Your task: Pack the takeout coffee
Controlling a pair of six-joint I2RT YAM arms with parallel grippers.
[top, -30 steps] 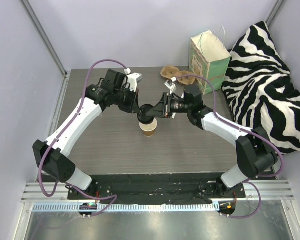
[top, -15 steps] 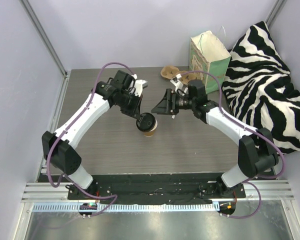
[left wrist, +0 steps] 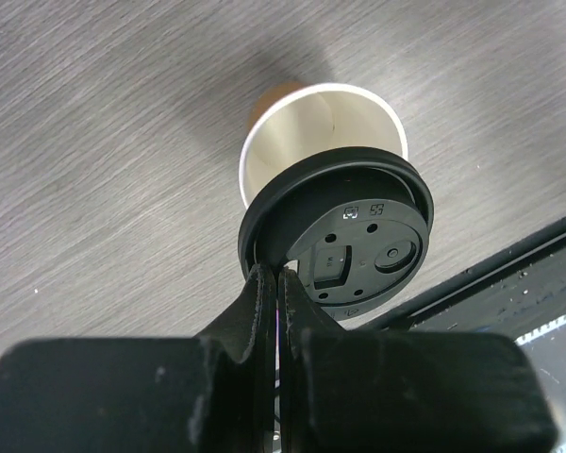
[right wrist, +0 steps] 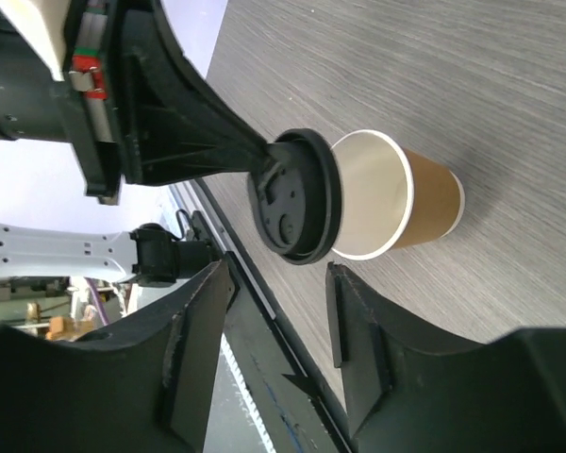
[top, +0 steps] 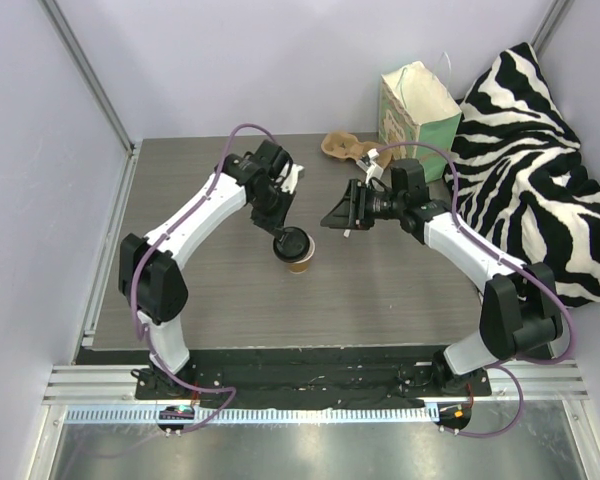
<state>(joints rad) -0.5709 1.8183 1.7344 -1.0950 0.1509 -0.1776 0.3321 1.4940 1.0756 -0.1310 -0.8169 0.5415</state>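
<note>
Cup and lid sit apart at the middle of the grey wood-grain table (top: 210, 290). The tan-brown paper cup (top: 301, 264) stands upright there, its white-rimmed mouth open and its pale inside visible from the left wrist view. The left gripper (top: 280, 232) has its fingers pressed together on the edge of the round black plastic lid (top: 291, 243), pinching it by the rim. The lid hangs tilted over the cup's mouth, not seated on it. Its top faces the left wrist camera, and from there it covers the near part of the cup's rim. Whether lid and rim touch cannot be told.

The right gripper (top: 332, 215) hovers above the table just right of the cup, pointing towards it. Its two fingers stand apart with nothing between them, and the lid shows beyond the gap in its own camera.

At the far right corner stands a mint-green paper bag (top: 417, 110). A brown moulded-pulp carrier (top: 345, 148) lies just left of it. A zebra-striped cushion (top: 535, 170) rests beyond the table's right edge.
</note>
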